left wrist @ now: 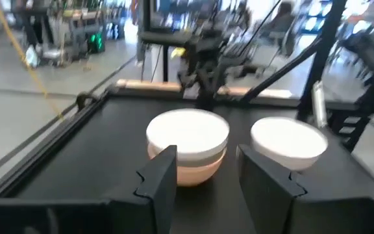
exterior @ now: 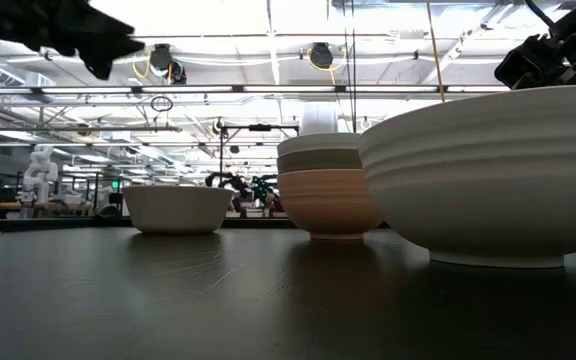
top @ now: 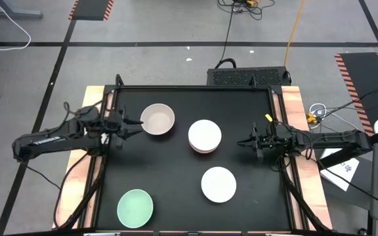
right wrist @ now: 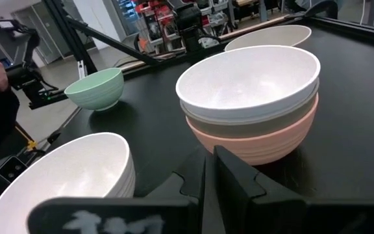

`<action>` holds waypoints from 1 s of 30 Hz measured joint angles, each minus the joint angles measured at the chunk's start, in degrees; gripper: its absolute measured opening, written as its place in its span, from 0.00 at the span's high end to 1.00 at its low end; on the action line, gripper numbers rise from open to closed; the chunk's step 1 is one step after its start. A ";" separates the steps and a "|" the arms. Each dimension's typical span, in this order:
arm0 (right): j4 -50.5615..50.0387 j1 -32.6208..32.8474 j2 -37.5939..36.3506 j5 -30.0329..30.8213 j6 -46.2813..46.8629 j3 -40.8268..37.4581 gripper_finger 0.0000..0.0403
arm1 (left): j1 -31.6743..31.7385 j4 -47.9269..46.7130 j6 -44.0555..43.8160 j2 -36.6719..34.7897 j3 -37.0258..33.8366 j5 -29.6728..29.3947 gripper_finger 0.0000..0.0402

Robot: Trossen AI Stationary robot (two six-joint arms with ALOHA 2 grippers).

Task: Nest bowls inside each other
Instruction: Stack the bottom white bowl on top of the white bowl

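Bright overhead ceiling lights, soft glare on the black table (top: 176,177); left wrist view motion-blurred.

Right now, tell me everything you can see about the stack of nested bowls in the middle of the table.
The stack of nested bowls stands upright near the centre of the black table. It holds three round bowls: a salmon-orange one at the bottom, an olive-brown one in the middle and a speckled white one on top. They look like matte, faintly ribbed plastic or ceramic. The top bowl is empty. Only the table touches the stack; neither end effector does.

The bowls (right wrist: 249,104) look like matt, faintly speckled, ridged plastic, on a smooth black table (top: 169,177) edged in wood
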 joint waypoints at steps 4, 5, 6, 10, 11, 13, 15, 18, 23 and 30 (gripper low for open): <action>0.01 0.00 0.00 0.00 -0.13 0.01 0.94 | -2.60 4.76 -3.49 -4.87 -4.31 1.71 0.60; 0.01 0.00 0.00 0.00 -0.13 0.01 0.94 | -3.26 6.55 -4.40 -6.07 -5.90 2.12 0.60; 0.01 0.00 0.00 0.02 -0.13 0.01 0.94 | -3.90 7.99 -5.22 -7.20 -7.49 2.29 0.60; 0.10 0.00 -0.02 0.88 -0.13 0.01 0.94 | -5.52 8.61 -5.70 -10.79 -11.77 2.26 0.60; 0.10 0.00 0.00 1.16 -0.13 0.01 0.94 | -5.77 7.51 -5.53 -11.65 -12.27 2.26 0.60; 0.10 0.00 0.00 1.22 -0.13 0.01 0.94 | -6.09 4.23 -5.03 -12.99 -12.61 2.18 0.60; 0.16 0.00 0.00 1.22 -0.17 0.01 0.94 | -6.09 0.71 -4.18 -14.21 -12.64 1.87 0.60; 0.35 0.00 -0.01 1.22 -1.08 0.01 0.94 | -6.07 -2.94 -2.63 -16.17 -12.64 1.63 0.60; 0.54 0.00 0.00 1.22 -2.29 0.01 0.94 | -6.05 -7.35 -1.43 -18.56 -12.75 -1.27 0.60; 0.65 0.00 -0.01 1.21 -2.53 -0.01 0.94 | -6.05 -7.23 -1.43 -18.72 -14.73 -1.33 0.60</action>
